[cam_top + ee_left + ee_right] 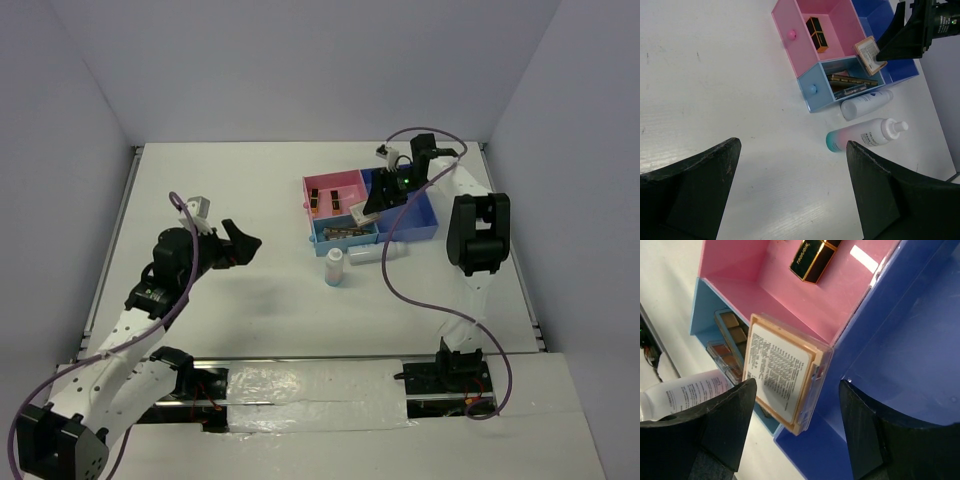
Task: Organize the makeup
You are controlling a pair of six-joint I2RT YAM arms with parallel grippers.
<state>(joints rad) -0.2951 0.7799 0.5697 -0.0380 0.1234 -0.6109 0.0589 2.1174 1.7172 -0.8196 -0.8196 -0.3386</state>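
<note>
Fingers (715,430) of the right gripper (796,390), spread and empty, are shown flanking the tilted square compact (777,370), axis 11-to-5 o'clock.

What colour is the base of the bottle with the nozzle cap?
Teal on the bottle, fading to pink; left wrist view shows it best.

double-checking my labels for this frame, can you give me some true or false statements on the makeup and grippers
The left gripper is open and empty. True.
The white bottle and the teal-based bottle lie inside the tray. False: they are on the table beside it.
Black-gold pieces sit in the pink compartment. True.
The right gripper is shut on the tan compact. False: it is open; the compact rests tilted on a compartment wall.
</note>
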